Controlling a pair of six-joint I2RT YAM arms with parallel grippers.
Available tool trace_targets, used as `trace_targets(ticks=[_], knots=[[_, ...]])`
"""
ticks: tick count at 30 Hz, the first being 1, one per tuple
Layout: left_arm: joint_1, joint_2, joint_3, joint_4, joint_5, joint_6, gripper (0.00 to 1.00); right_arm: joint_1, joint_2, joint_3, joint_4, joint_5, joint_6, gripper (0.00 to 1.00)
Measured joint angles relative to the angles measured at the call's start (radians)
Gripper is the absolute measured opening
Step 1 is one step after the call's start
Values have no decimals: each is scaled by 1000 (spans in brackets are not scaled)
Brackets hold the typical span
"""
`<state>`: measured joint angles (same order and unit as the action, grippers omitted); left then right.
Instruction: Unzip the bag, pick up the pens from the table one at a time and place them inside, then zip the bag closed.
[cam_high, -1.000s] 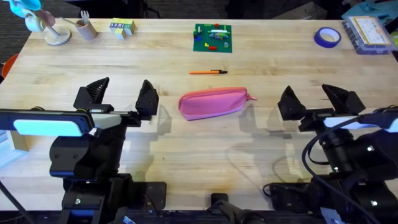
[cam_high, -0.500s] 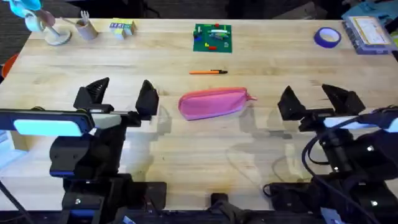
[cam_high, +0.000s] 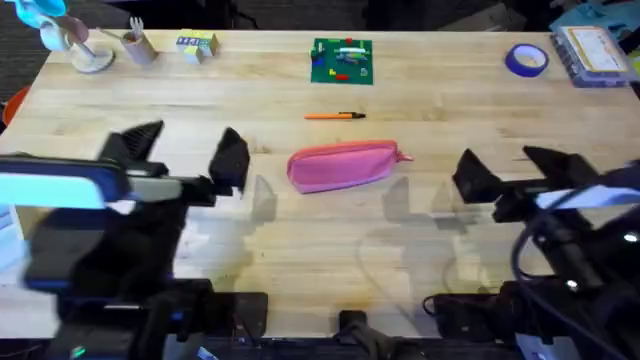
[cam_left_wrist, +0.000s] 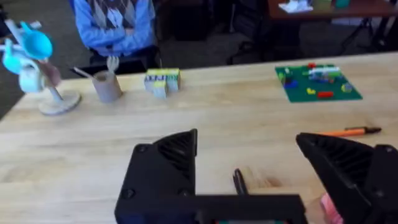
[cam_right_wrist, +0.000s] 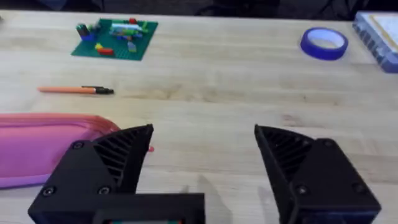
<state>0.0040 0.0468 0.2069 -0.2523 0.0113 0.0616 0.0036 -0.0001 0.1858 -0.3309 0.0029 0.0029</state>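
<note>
Overhead view, left to right: the left gripper (cam_high: 180, 160), black fingers spread wide, hangs near the table's (cam_high: 420, 280) left edge. The soft pink zip pouch (cam_high: 345, 165) lies shut mid-table, with a slim orange pen with a black end (cam_high: 335, 116) just behind it. The right gripper (cam_high: 520, 170) is spread too, empty. Risk: with nothing pinning that soft pouch, a zipper pull could just drag it.
</note>
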Motion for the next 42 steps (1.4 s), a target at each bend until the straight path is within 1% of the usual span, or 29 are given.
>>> trace_targets(ticks=[4, 8, 12, 15, 21, 25, 29, 35, 36, 38, 40, 42], knots=[[0, 87, 137, -41, 0, 10, 993, 0, 11, 106, -74, 0, 0, 997], [0, 212, 266, -100, 12, 12, 993, 0, 77, 205, -136, 0, 0, 997], [0, 339, 381, -150, 37, 14, 993, 0, 173, 312, -189, 0, 0, 998], [0, 423, 466, -180, 65, 14, 993, 0, 260, 415, -229, 0, 0, 998], [0, 556, 615, -267, 119, 14, 993, 0, 436, 629, -336, 0, 0, 997], [0, 639, 715, -336, 136, 14, 993, 0, 538, 743, -413, 0, 0, 997], [0, 702, 783, -374, 162, 14, 993, 0, 611, 808, -440, 0, 0, 997], [0, 744, 798, -397, 221, 17, 993, 0, 635, 816, -442, 0, 0, 997], [0, 746, 798, -405, 229, 23, 993, 0, 635, 817, -442, 0, 0, 997], [0, 747, 799, -441, 253, 65, 993, 0, 635, 817, -442, -1, 0, 997], [0, 747, 800, -494, 298, 139, 993, 0, 635, 817, -442, 0, 0, 997], [0, 747, 801, -559, 358, 234, 993, 0, 635, 817, -442, 0, 0, 998]])
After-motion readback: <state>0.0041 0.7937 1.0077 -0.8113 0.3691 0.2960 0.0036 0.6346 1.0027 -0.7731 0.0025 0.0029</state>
